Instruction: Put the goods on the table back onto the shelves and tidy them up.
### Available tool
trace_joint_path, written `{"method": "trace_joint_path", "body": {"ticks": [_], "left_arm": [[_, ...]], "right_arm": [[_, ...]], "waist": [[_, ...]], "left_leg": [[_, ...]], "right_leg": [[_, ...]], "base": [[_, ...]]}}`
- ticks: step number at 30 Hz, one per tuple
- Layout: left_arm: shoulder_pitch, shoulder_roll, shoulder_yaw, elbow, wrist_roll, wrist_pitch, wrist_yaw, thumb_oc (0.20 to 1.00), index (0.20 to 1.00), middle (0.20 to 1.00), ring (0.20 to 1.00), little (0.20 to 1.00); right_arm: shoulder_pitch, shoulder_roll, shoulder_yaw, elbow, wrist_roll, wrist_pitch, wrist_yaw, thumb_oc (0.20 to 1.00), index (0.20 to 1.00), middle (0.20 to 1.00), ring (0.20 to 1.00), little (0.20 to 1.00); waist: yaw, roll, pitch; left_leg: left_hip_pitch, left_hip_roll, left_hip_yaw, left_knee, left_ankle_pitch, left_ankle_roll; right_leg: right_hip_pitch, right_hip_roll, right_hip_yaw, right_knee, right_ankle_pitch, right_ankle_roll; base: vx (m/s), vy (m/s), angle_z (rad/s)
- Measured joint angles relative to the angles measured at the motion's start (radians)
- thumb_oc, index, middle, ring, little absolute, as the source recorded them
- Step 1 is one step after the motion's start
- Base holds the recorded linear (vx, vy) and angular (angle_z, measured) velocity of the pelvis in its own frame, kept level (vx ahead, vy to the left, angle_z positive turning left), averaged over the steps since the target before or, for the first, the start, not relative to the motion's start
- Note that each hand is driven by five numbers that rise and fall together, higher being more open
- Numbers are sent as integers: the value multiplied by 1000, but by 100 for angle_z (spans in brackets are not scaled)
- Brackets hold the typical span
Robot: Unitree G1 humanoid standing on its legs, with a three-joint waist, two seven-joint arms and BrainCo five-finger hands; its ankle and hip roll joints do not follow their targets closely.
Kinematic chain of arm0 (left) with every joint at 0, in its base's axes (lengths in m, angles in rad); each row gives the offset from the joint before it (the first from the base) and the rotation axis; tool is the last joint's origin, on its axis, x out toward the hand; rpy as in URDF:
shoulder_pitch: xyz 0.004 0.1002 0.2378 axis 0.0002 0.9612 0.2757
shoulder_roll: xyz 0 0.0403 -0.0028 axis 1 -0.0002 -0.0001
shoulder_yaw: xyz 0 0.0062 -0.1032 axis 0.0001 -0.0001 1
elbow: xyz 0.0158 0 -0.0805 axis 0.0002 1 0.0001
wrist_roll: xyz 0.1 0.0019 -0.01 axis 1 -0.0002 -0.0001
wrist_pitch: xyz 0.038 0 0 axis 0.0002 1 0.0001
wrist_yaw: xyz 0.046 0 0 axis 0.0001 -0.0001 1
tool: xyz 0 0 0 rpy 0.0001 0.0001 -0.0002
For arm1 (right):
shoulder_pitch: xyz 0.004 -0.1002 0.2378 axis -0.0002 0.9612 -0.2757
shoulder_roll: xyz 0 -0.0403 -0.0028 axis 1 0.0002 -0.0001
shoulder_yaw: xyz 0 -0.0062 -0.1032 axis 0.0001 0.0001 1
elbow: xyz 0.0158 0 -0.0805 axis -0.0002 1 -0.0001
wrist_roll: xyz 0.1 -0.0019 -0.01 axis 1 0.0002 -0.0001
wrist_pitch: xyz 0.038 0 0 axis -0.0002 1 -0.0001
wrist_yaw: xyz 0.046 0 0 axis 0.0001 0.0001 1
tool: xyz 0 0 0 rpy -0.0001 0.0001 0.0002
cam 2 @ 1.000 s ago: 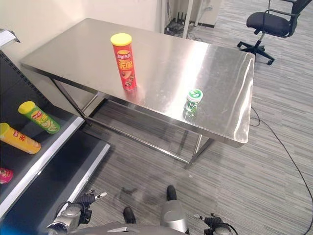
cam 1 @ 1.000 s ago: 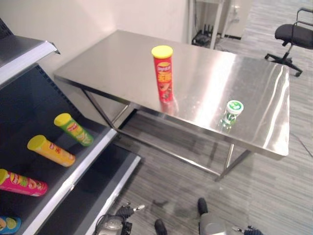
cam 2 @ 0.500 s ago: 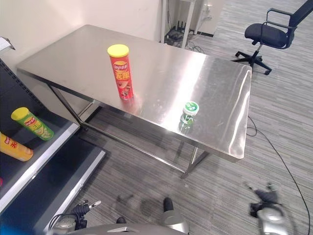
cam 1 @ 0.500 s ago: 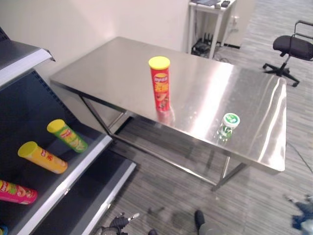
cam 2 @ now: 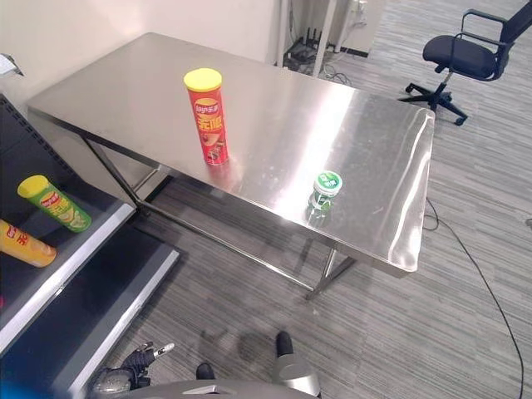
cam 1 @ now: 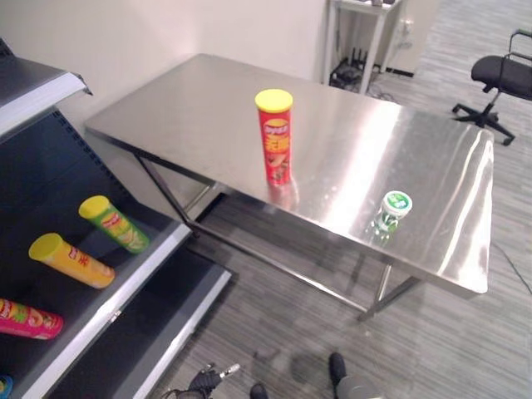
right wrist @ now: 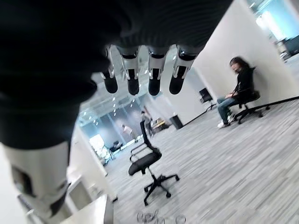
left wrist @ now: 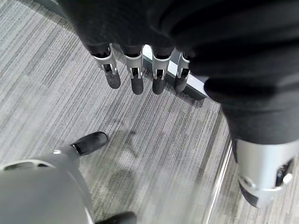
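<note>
Meanwhile the view has shifted slightly since half a second ago, but nothing has been moved: the tall red chip can with yellow lid (cam 1: pixel 275 135) and small green-lidded cup (cam 1: pixel 392 209) remain on the steel counter (cam 1: pixel 191 108). Left hand (left wrist: pixel 140 70) hangs and right hand (right wrist: pixel 140 70) is raised, both loose-fingered, empty, so shelving hasn't begun.

Left hand (left wrist: pixel 140 51): dark ribbed cover across top of left wrist view, silver dark-tipped fingers (left wrist: pixel 137 79) in relaxed row below it, holding nothing; thumb (left wrist: pixel 264 172) apart at lower right of frame. Right hand (right wrist: pixel 93 42): cover across top and left of right wrist view, fingers (right wrist: pixel 155 74) relaxed in row, empty; thumb (right wrist: pixel 39 182) at lower left.
</note>
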Motion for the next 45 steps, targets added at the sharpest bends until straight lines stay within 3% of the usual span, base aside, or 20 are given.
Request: {"method": "trace_joint_path", "body": {"ticks": [1,2,6,13,23,25,33,39,45], "left_arm": [[24,4,-10,-38,-4,1,-5,1000,1000,1000,1000,1000],[32,4,-19,-38,-4,-6,-19,1000,1000,1000,1000,1000],[23,2,-33,-47,-4,-11,-35,1000,1000,1000,1000,1000],[28,1,-38,-38,-3,-11,-61,1000,1000,1000,1000,1000],[-5,-3,-38,-35,0,-26,-65,1000,1000,1000,1000,1000],[-5,-4,-38,-35,0,-26,-66,1000,1000,1000,1000,1000],[-13,-15,-42,0,1,-28,-64,1000,1000,1000,1000,1000],[-3,-19,-46,1,0,-28,-59,1000,1000,1000,1000,1000],[-3,-19,-45,5,1,-28,-52,1000,1000,1000,1000,1000]], "right_arm": [[-39,-80,96,-28,59,17,76,1000,1000,1000,1000,1000],[-26,-141,127,-74,85,-12,134,1000,1000,1000,1000,1000],[-43,-208,152,-183,172,-57,249,1000,1000,1000,1000,1000],[-138,-250,262,-322,205,-91,359,1000,1000,1000,1000,1000],[-189,-256,411,-446,204,-102,461,1000,1000,1000,1000,1000],[-192,-256,437,-451,204,-102,468,1000,1000,1000,1000,1000],[-364,-283,727,-339,44,-100,461,1000,1000,1000,1000,1000],[-410,-282,773,-289,-52,-106,406,1000,1000,1000,1000,1000],[-476,-277,789,-216,-162,-104,343,1000,1000,1000,1000,1000]], "waist": [[-9,-5,2],[-14,2,0],[-2,-3,-3],[7,-27,-10],[11,-25,-12],[11,-22,-13],[28,-12,-25],[60,-9,-27],[60,-10,-26]], "left_leg": [[2,0,7,0,0,-5],[1,-1,5,0,0,-5],[2,5,-4,0,1,-5],[2,2,-11,0,1,-4],[4,2,-17,0,1,-4],[4,2,-18,0,1,-4],[4,3,-19,0,2,-3],[1,3,-31,0,3,-2],[3,4,-48,0,5,-1]], "right_leg": [[3,-2,-3,0,2,-3],[3,-2,-1,0,3,-4],[4,4,-9,1,2,-5],[8,0,-15,2,3,-6],[15,0,-23,1,3,-6],[15,0,-23,1,3,-6],[17,0,-27,0,3,-6],[21,-1,-42,0,2,-7],[33,0,-55,0,-1,-10]], "base": [[9,-19,-7],[0,0,0],[9,-11,7],[6,-4,3],[8,-4,1],[0,0,0],[1,-3,0],[6,-16,5],[2,-17,9]]}}
